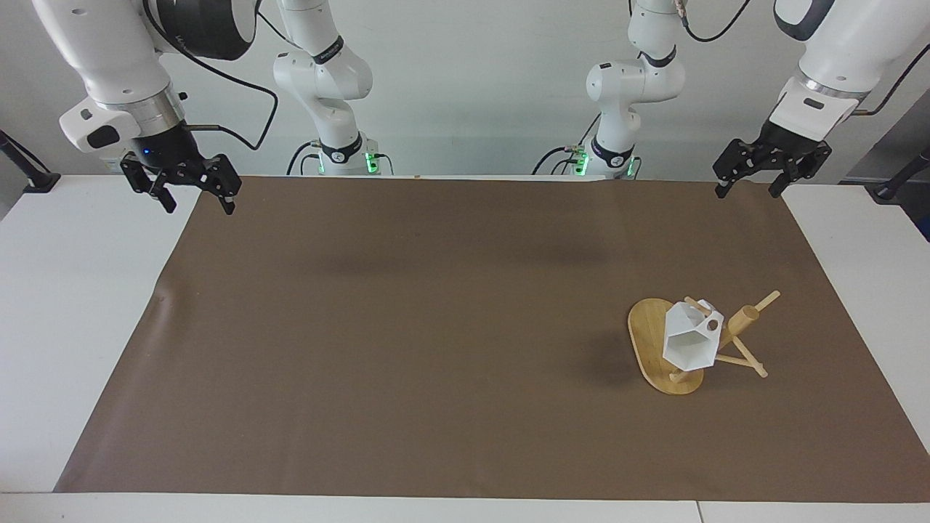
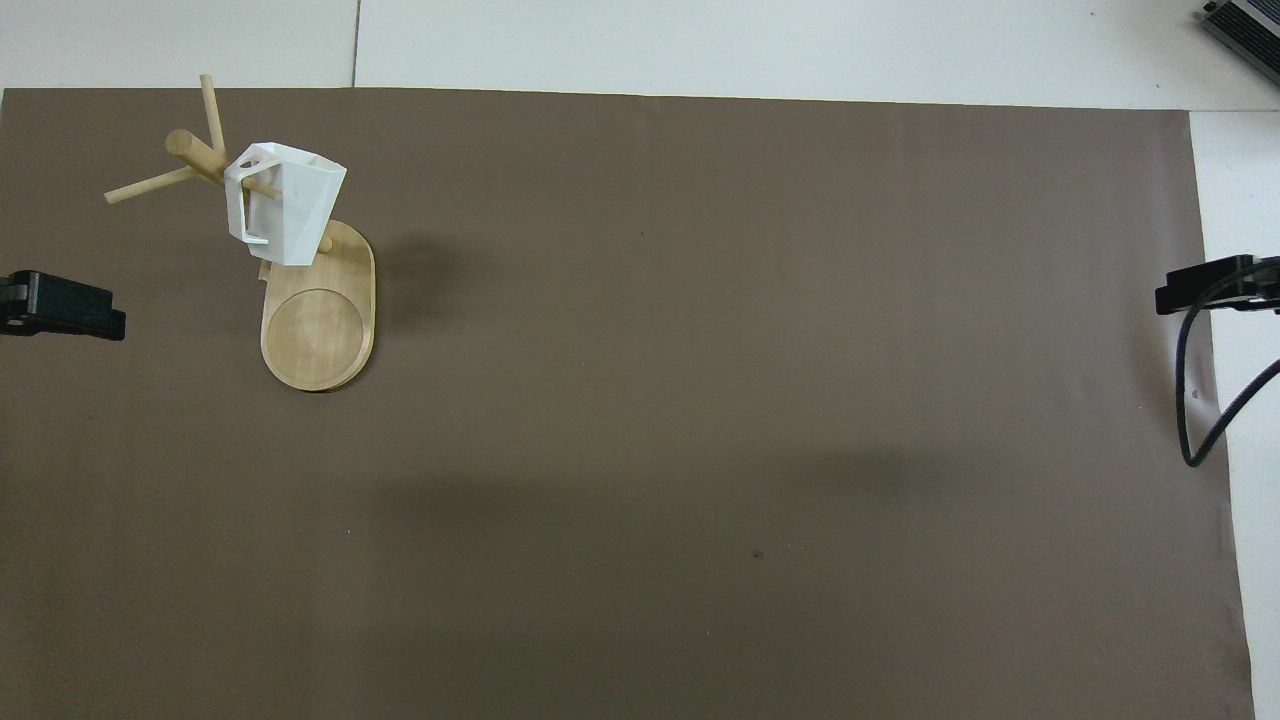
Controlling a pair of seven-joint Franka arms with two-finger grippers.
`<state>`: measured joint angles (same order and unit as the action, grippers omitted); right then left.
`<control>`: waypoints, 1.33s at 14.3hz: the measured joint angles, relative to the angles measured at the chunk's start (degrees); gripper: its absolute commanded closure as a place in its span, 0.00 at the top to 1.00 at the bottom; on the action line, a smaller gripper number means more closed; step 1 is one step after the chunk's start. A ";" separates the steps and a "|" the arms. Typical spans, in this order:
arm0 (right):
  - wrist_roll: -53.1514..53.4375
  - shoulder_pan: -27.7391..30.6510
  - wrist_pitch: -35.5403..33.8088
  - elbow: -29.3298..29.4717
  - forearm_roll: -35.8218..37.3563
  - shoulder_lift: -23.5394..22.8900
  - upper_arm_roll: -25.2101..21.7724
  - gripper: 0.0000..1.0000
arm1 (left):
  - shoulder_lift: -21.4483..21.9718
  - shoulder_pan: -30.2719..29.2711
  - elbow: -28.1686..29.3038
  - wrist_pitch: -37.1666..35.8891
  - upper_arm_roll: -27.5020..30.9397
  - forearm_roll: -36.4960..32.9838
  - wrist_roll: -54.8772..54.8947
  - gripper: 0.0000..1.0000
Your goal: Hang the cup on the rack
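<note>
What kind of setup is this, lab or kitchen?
Likely a robotics lab bench: plain white table under a brown paper mat, bare white wall, and only a faceted white cup hung on a bamboo peg rack.

I see a table (image 1: 80,305) with a mat (image 1: 407,334) spread over most of its top. On the mat, toward the left arm's end, stands the rack (image 1: 657,347) (image 2: 318,330). The cup (image 1: 690,343) (image 2: 285,205) hangs on the rack, one peg passing through its handle, above the part of the base farther from the robots. My left gripper (image 1: 748,190) hangs over the mat's edge at the left arm's end, well apart from the rack. My right gripper (image 1: 197,199) hangs over the mat's edge at the right arm's end, holding nothing
</note>
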<state>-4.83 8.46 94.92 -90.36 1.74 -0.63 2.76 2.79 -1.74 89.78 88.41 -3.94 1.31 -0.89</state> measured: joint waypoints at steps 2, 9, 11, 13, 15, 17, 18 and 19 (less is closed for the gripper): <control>0.00 0.00 0.00 0.00 0.00 0.00 0.00 1.00 | -0.24 0.00 -0.23 -0.41 0.00 0.03 0.01 1.00; 0.00 0.00 0.00 0.00 0.00 0.00 0.00 1.00 | -0.59 0.13 -0.16 -1.29 -0.03 0.08 1.57 1.00; 0.00 0.00 0.00 0.00 0.00 0.00 0.00 1.00 | -0.59 0.24 -0.04 -1.05 -0.04 0.09 0.47 1.00; 0.00 0.00 0.00 0.00 0.00 0.00 0.00 1.00 | -0.59 0.57 0.55 -1.02 -0.03 0.09 -0.23 1.00; 0.00 0.00 0.00 0.00 0.00 0.00 0.00 1.00 | -0.59 0.69 0.91 -0.89 -0.03 0.09 -0.47 1.00; 0.00 0.00 0.00 -0.01 0.00 0.00 0.00 1.00 | -0.58 0.69 0.94 -0.77 -0.01 0.09 -0.54 1.00; 0.00 0.00 0.00 -0.01 0.00 0.00 0.00 1.00 | -0.58 0.69 0.95 -0.76 -0.02 0.09 -0.60 1.00; 0.00 0.00 0.00 -0.01 0.00 0.00 0.00 1.00 | -0.58 0.70 0.96 -0.72 -0.02 0.09 -0.64 1.00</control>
<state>-4.83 8.46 94.92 -90.37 1.74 -0.63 2.76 2.21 -1.04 90.74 87.69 -3.96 1.40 -1.52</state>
